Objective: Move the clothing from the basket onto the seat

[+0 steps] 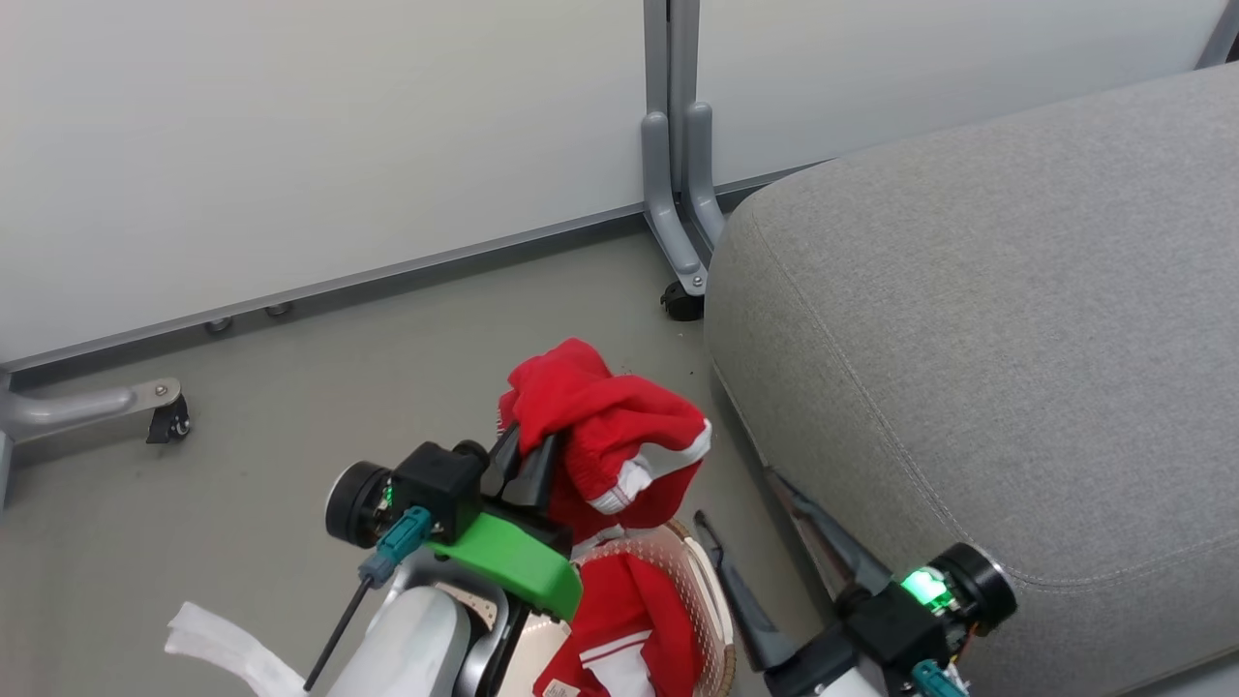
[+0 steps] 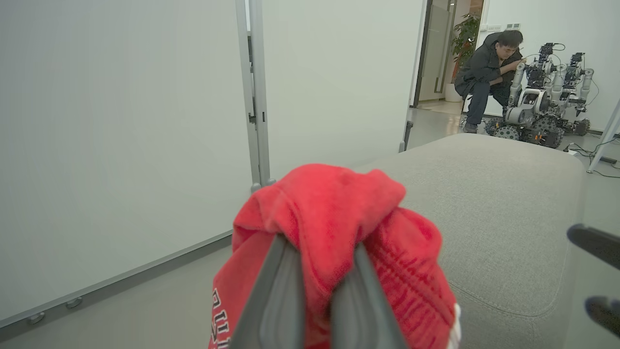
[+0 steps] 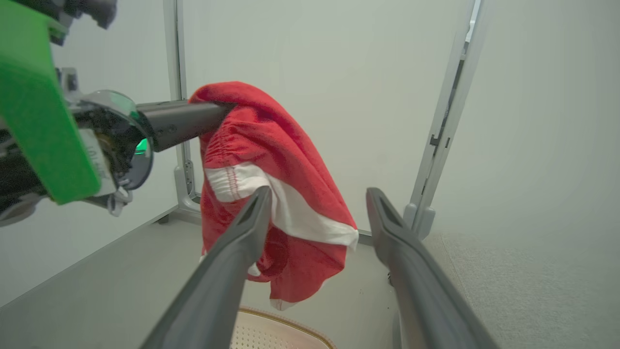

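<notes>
Red, soft clothing point(image 1: 619, 436) hangs limp above the basket point(image 1: 705, 590) beside the seat point(image 1: 968, 339), pinched at a bunched fold in my left gripper point(image 1: 530, 447), right gripper point(image 1: 736, 496) spread and empty; I judge it light, floppy, best held by gathered fabric.

1. The room is closed off at the back by white partition panels point(image 1: 290, 145), joined by a grey metal post point(image 1: 671, 97).
2. The post is carried on curved grey feet with a black castor point(image 1: 682, 302), set just beside the back corner of the grey upholstered seat point(image 1: 1016, 339).
3. A second castor foot point(image 1: 165, 416) is seen near the left edge of the floor point(image 1: 290, 484), which is finished in plain matt grey.
4. In the left wrist view, a doorway point(image 2: 438, 58) with a potted plant point(image 2: 466, 36) is shown past the panels, evenly lit.
</notes>
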Controlling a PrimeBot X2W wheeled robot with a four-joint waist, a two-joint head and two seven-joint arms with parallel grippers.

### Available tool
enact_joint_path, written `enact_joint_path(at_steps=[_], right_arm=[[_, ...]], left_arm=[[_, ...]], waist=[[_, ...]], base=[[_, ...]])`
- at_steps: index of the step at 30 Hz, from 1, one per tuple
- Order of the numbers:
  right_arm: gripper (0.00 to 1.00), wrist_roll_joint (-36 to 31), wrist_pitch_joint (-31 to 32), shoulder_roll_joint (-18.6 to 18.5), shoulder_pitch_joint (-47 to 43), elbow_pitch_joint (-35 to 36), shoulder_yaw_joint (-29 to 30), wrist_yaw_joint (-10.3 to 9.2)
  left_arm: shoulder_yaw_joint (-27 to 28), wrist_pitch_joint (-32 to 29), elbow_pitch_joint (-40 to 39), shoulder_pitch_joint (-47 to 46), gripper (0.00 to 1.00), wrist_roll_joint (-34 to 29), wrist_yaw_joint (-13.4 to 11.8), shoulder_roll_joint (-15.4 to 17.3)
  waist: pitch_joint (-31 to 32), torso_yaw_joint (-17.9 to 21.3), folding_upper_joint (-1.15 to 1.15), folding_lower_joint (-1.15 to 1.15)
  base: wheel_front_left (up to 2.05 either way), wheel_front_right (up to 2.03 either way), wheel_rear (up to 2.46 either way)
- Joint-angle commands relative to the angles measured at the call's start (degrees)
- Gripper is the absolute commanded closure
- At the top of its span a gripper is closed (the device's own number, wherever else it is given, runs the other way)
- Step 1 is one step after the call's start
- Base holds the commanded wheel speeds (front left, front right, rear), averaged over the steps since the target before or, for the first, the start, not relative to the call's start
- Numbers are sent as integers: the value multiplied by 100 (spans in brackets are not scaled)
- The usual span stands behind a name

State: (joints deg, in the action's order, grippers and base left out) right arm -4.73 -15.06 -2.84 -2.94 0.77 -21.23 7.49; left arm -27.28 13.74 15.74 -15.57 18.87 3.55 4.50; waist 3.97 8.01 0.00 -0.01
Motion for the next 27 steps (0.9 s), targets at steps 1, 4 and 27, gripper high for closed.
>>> enact_joint_path(at_steps=[1,4,27], right_arm=[[0,-62,-18,-13,129,-83,-139,-1],[0,-143,-19,-10,267,-213,-351,-1],[100,-296,-19,-9,710,-771,-166,-1]], left_arm=[[-72,-51,9,-149,100,24,38,-22],[-232,-143,-1,-282,100,53,54,-76],[-1379,-642,-552,-539,100,243,134,-103]], waist=[[-10,2,0,1],[-37,10,0,1],[-194,-54,0,1]], base=[[0,0,0],[0,0,0],[0,0,0]])
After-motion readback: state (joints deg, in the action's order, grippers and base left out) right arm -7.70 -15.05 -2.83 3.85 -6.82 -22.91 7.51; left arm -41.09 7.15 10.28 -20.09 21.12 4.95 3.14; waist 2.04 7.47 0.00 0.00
